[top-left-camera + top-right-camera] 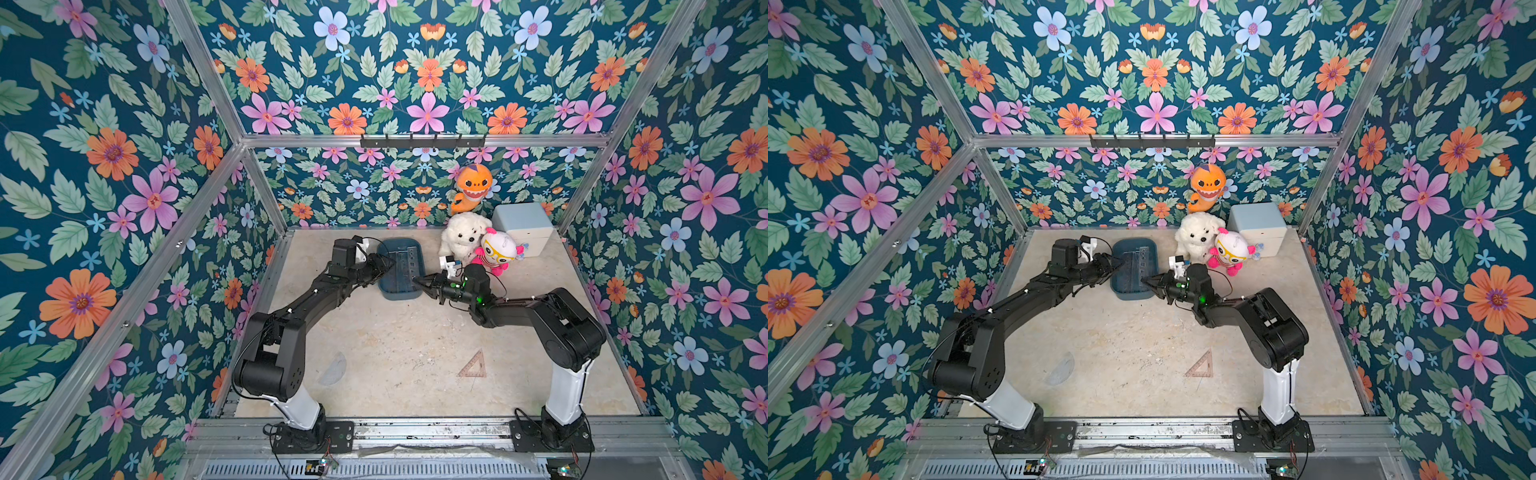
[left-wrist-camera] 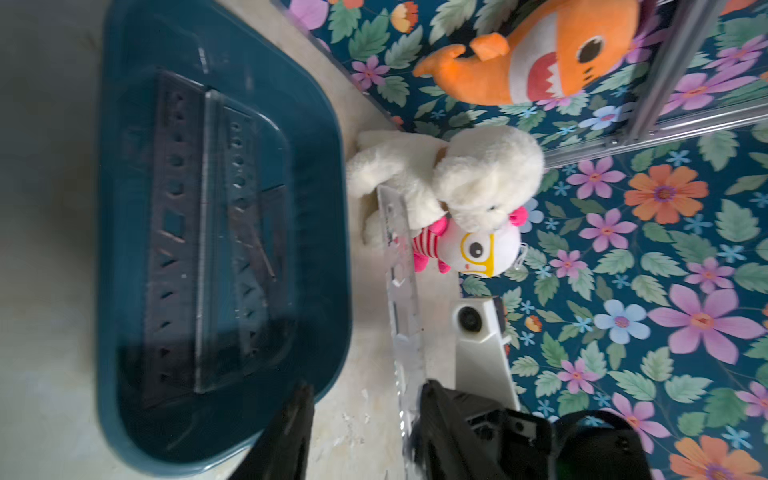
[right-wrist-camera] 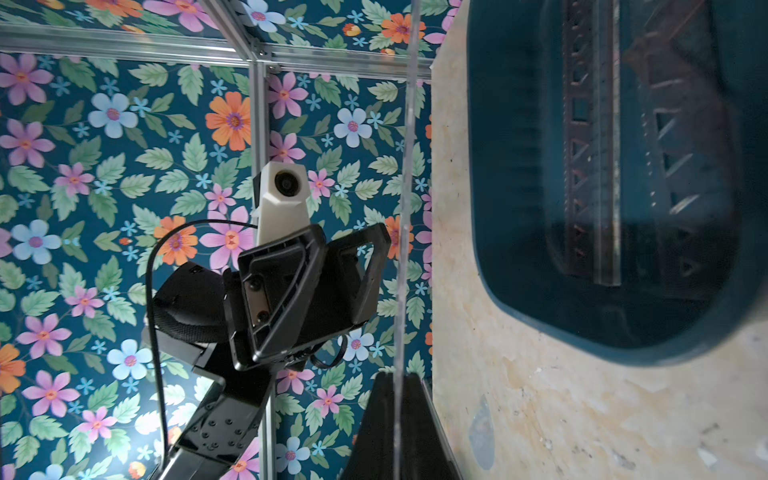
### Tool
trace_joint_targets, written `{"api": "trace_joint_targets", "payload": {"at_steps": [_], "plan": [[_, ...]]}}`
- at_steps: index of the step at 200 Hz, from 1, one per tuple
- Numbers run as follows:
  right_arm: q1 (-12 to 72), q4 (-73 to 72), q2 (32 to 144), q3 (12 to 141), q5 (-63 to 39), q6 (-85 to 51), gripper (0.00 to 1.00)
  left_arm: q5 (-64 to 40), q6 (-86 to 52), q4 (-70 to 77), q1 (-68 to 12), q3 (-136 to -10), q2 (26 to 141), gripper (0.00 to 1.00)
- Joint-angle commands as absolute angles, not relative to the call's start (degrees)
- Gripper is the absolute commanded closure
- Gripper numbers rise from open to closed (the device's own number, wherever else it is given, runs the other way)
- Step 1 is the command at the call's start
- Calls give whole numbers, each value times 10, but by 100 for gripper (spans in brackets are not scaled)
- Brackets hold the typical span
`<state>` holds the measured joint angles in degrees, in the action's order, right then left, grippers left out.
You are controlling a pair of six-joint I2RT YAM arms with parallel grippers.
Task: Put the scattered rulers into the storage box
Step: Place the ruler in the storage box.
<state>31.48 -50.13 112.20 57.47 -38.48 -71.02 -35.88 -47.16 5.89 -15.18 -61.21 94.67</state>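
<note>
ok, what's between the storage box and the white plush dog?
A clear stencil ruler, held by the right gripper, runs through the gap between storage box and white plush dog. The left wrist view shows it.

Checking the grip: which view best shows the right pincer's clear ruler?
Left wrist view: the clear ruler shows its flat face and stencil holes, one end in the right pincer. The right wrist view shows only its thin edge. Both top views barely show it.

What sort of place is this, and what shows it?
Probably a robot test cell: an aluminium frame with floral walls, left arm and right arm bolted to a front rail, plush toys staged on the table.
</note>
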Motion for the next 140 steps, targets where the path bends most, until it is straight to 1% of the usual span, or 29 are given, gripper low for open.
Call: {"api": "trace_joint_targets", "payload": {"at_steps": [1,28,57,140], "plan": [[308,-358,1150,641,-407,-650,100,-348,-415,-11,-141,-626,958,53],[305,-229,1192,738,-405,-595,100,-351,-404,-24,-129,-637,973,53],[304,-130,1235,820,-392,-552,100,-358,-402,-23,-119,-636,984,53],[343,-75,1336,967,-387,-545,100,-361,-393,-30,-109,-635,991,53]]}}
